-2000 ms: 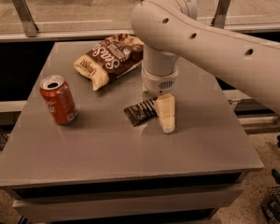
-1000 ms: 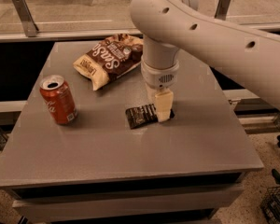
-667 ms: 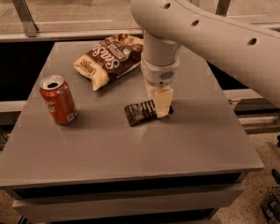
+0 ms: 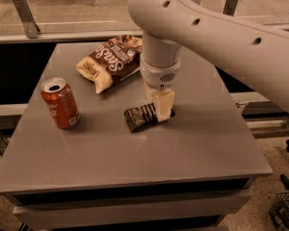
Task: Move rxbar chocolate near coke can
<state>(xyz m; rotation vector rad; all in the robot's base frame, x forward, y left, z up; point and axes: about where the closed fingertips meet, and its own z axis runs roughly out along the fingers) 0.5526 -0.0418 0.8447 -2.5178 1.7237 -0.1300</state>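
The rxbar chocolate (image 4: 140,117), a small black wrapper bar with white lettering, is held in my gripper just above the middle of the grey table (image 4: 135,162). The coke can (image 4: 61,103), red-orange with a silver top, stands upright at the left, about a can's height away from the bar. My gripper (image 4: 164,110) points straight down from the big white arm and sits at the bar's right end, covering that end.
A brown-and-cream chip bag (image 4: 111,60) lies at the back of the table, behind the bar and the can. A glass railing runs along behind the table. The table's edges drop off to the floor on the right and front.
My gripper has moved left from beside the bar onto its right end and come up higher. The bar has moved with it; the can and the bag have stayed where they were.
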